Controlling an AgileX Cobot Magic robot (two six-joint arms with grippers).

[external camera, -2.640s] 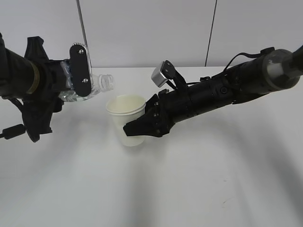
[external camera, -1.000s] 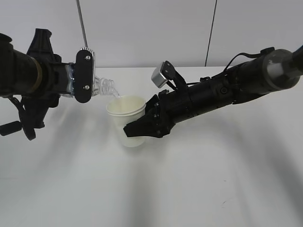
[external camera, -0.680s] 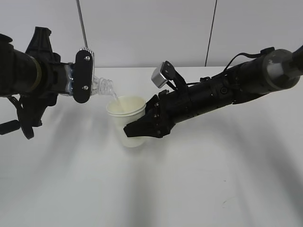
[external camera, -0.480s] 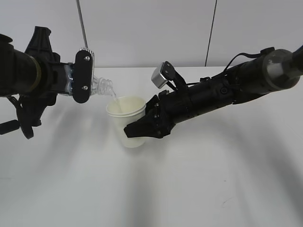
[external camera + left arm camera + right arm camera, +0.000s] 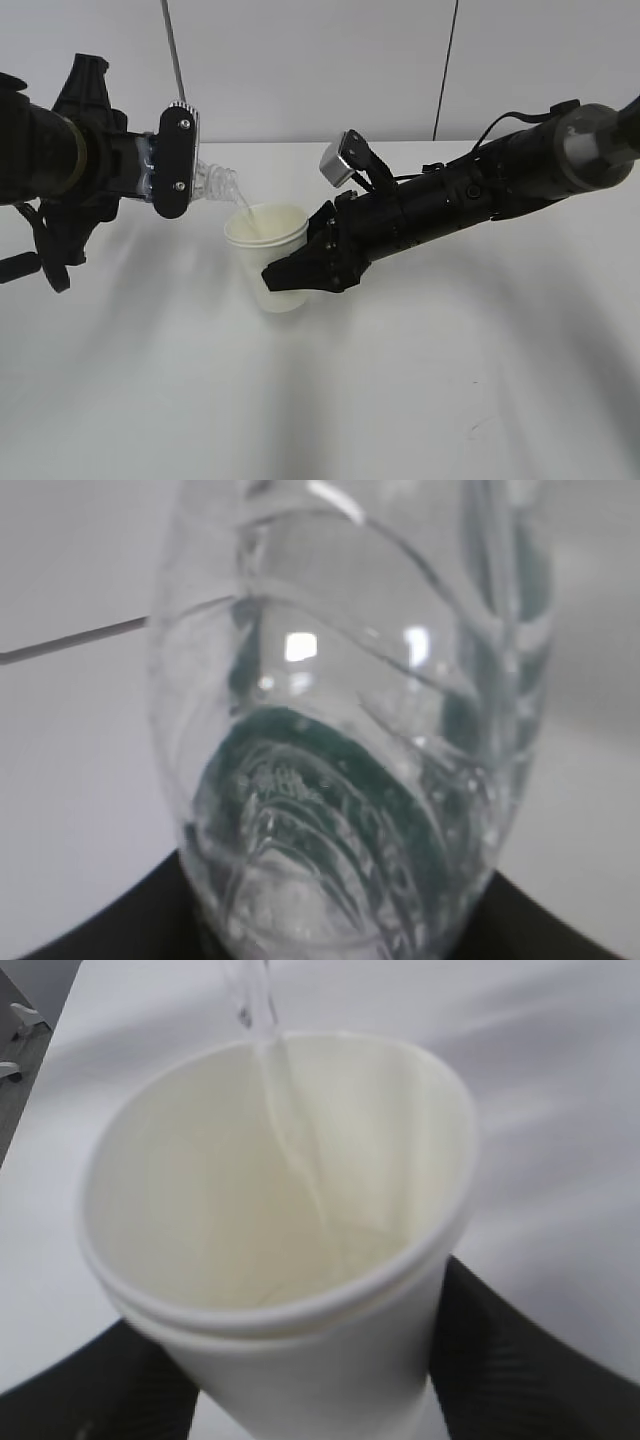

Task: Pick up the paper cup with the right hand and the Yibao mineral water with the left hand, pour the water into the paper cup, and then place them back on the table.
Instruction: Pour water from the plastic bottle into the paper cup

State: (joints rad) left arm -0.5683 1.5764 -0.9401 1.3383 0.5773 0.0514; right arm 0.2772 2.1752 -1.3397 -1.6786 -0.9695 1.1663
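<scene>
**Pour under way: bottle tipped over held cup**

Paper cup [image 5: 269, 258]: plain cream-white, tapered, rolled rim, no print. In the right wrist view the cup [image 5: 280, 1260] shows a second rim line just under the top one, as if two cups are nested. Inside wall clean and pale; a thin clear stream of water [image 5: 290, 1130] enters at the far rim and runs down the inner wall.

Yibao mineral water [image 5: 215, 184]: small clear ribbed bottle, uncapped, lying nearly level with its neck dipped a little toward the cup. The left wrist view looks along the bottle [image 5: 350, 730], with the dark green label seen through the clear plastic and droplets on the wall. The mouth sits just above and beside the cup's near-left rim, not touching; a stream of water [image 5: 245, 208] bridges the gap.

Right hand [image 5: 300, 275]: jaws closed round the cup's lower body, dark fingers [image 5: 520, 1360] pressed to either side of it. Cup upright, sitting in the fingers' grasp, rim above them. Arm comes in low from the right, stretched long, silver-grey wrist block on top.

Left hand [image 5: 165, 160]: clamped on the bottle's body, one finger plate across its front. Arm enters from the left, wrist rolled so the bottle points right, toward the other hand.

Table [image 5: 400, 400]: white, beneath both hands; cannot tell whether the cup's base is touching it.
</scene>
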